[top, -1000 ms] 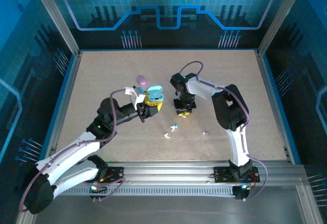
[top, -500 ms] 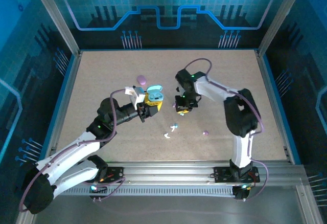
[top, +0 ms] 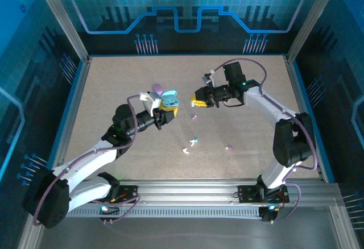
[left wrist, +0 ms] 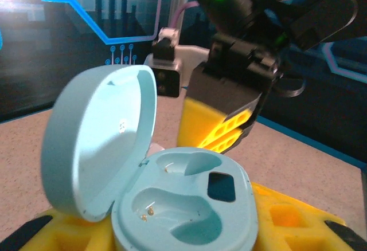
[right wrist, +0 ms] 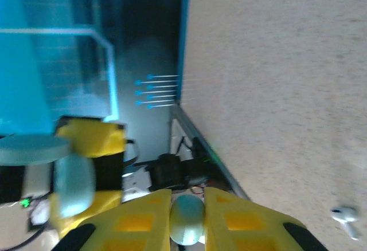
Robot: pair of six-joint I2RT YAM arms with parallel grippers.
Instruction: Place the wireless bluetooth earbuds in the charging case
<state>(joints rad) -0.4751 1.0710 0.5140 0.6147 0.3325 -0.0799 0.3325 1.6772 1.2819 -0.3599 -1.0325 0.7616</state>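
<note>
My left gripper point(top: 166, 110) is shut on the light blue charging case point(top: 170, 98), held off the table with its lid open. In the left wrist view the case point(left wrist: 183, 205) shows two hollow wells with nothing in them, and its lid point(left wrist: 97, 142) stands up at the left. My right gripper point(top: 195, 102) points left toward the case, a short gap away, shut on a light blue earbud point(right wrist: 187, 219) pinched between its yellow fingers point(right wrist: 241, 216). Loose earbuds lie on the table: purple ones point(top: 194, 116) point(top: 229, 146), a white one point(top: 186, 150) and a light blue one point(top: 194, 141).
A purple rounded case point(top: 157, 88) lies on the table just behind the left gripper. The tan table point(top: 114, 90) is framed by aluminium posts and blue walls point(top: 187, 27). The white earbud point(right wrist: 346, 216) also lies on the table in the right wrist view.
The right arm has risen from the table and swung back and right; its gripper now points left at the case with the light blue earbud in it. The left gripper has lowered the case slightly.
</note>
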